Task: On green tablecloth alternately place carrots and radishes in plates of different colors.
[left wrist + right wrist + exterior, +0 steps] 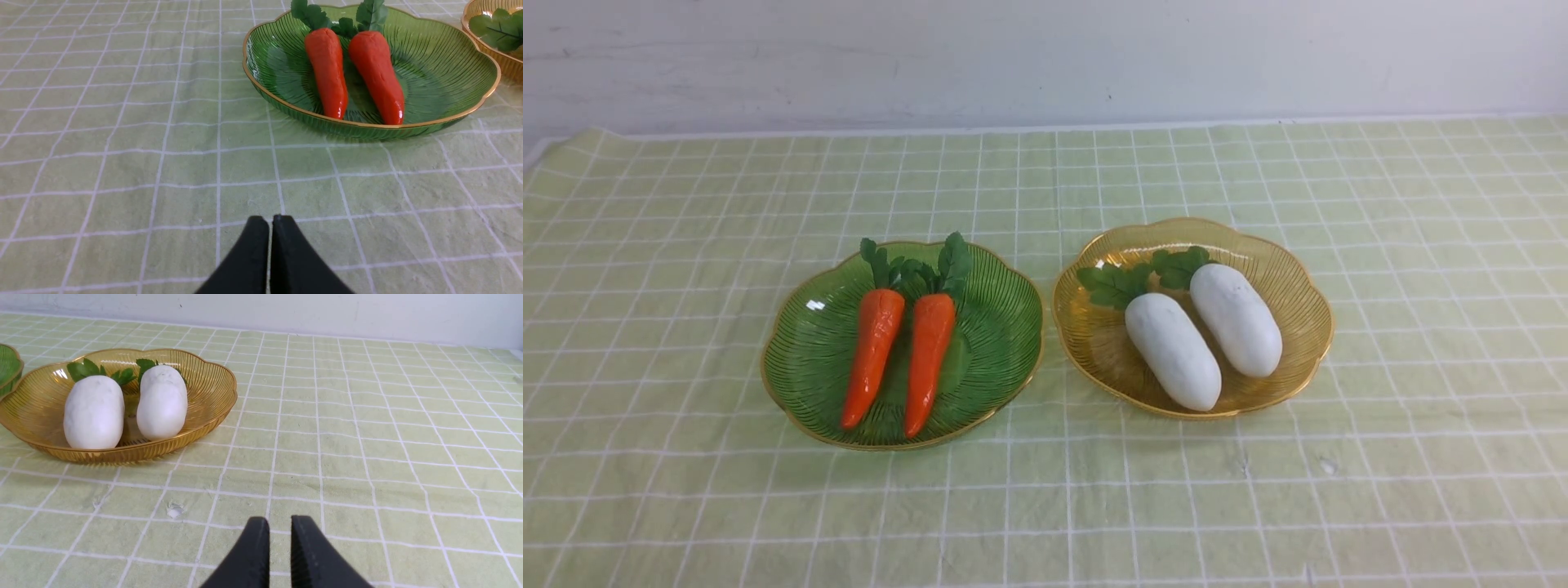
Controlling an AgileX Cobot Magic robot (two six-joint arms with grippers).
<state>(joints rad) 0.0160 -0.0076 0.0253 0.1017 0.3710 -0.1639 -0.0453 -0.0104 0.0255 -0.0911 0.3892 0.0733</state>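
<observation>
Cloth: I see the green tablecloth (686,490) filling the front view below the pale wall (1045,57), slightly wrinkled, with a white grid.
Green plate (1005,327): left of centre in the front view, flat on the cloth, just beside the amber one without clearly touching it.
Carrots: both in the green plate, side by side, leaves toward the wall; the left carrot (872,354) and the right carrot (928,361) point their tips at my side.
Amber plate (1298,286): right of centre in the front view.
Radishes: both in the amber plate, lying parallel and slanted, leaves toward the upper left of the frame; the nearer radish (1174,350) sits close beside the farther radish (1236,318).
Left gripper (270,222): I see it only at the bottom edge of the left wrist view, over bare cloth, jaws pressed together, holding nothing.
Right gripper (280,524): bottom edge of the right wrist view, over bare cloth, a narrow slit between the jaws, nothing in them.
</observation>
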